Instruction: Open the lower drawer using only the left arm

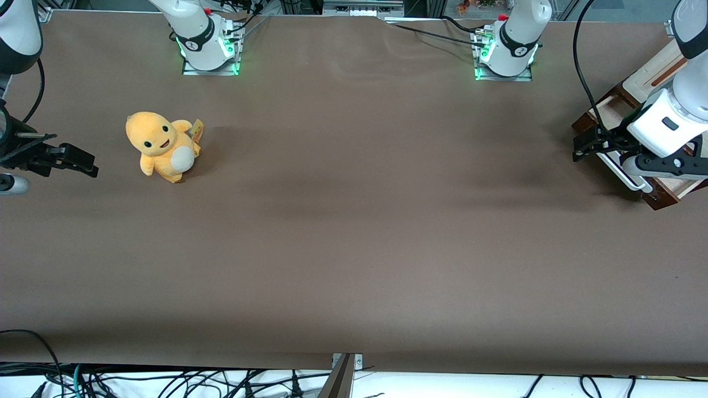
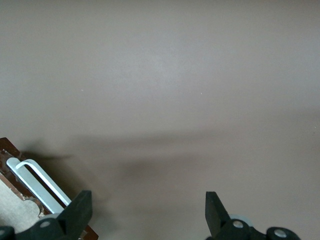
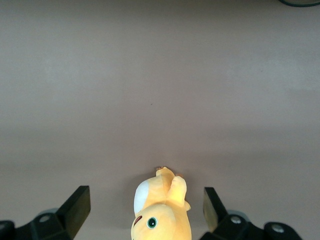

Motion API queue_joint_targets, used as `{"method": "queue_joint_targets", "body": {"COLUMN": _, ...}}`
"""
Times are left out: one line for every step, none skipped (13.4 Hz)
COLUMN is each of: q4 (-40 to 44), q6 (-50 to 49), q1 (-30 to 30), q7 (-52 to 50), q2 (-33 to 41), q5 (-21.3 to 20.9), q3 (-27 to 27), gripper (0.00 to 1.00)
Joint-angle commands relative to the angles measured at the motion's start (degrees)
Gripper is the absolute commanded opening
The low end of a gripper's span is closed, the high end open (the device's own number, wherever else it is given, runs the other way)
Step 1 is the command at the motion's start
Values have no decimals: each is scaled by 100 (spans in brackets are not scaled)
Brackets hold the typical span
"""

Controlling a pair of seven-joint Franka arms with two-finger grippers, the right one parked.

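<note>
The small dark-brown cabinet (image 1: 658, 72) stands at the working arm's end of the table. Its lower drawer (image 1: 661, 200) is pulled out, showing a pale beige inside (image 2: 12, 207) and a white bar handle (image 1: 632, 180) (image 2: 42, 185) on its dark front. The left arm (image 1: 669, 119) reaches over the drawer. My gripper (image 1: 587, 146) (image 2: 147, 200) hangs high in front of the drawer front, over bare table. It is open, with only tabletop between its fingers. One finger (image 2: 77, 212) is much higher than the handle and apart from it.
A yellow plush toy (image 1: 161, 146) (image 3: 160, 210) sits toward the parked arm's end of the table. The two arm bases (image 1: 209, 41) (image 1: 508, 47) stand farthest from the front camera. Brown tabletop (image 1: 354, 221) spreads between them.
</note>
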State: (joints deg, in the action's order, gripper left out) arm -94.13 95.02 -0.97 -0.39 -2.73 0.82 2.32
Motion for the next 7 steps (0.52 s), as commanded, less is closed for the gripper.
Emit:
{"method": "queue_joint_targets", "body": {"q4": -527, "q6": 35, "q1": 70, "q7": 101, "q2": 413, "q5": 94, "q3": -21, "gripper": 100}}
{"method": "queue_joint_targets", "body": {"q4": -501, "q6": 35, "q1": 62, "q7": 110, "q2": 396, "q5": 94, "q3": -21, "gripper": 100}}
{"method": "queue_joint_targets", "body": {"q4": -501, "q6": 35, "q1": 61, "q7": 101, "q2": 396, "q5": 94, "q3": -21, "gripper": 100}}
{"method": "queue_joint_targets", "body": {"q4": -501, "q6": 35, "q1": 61, "q7": 110, "q2": 396, "q5": 94, "q3": -13, "gripper": 100}}
{"method": "queue_joint_targets", "body": {"q4": -492, "q6": 35, "q1": 61, "q7": 110, "q2": 387, "q5": 94, "q3": -13, "gripper": 100}}
{"method": "queue_joint_targets", "body": {"q4": -492, "q6": 35, "q1": 61, "q7": 118, "q2": 396, "q5": 94, "q3": -13, "gripper": 100}}
{"method": "queue_joint_targets", "body": {"q4": -492, "q6": 35, "q1": 61, "q7": 127, "q2": 396, "q5": 94, "q3": -21, "gripper": 100}}
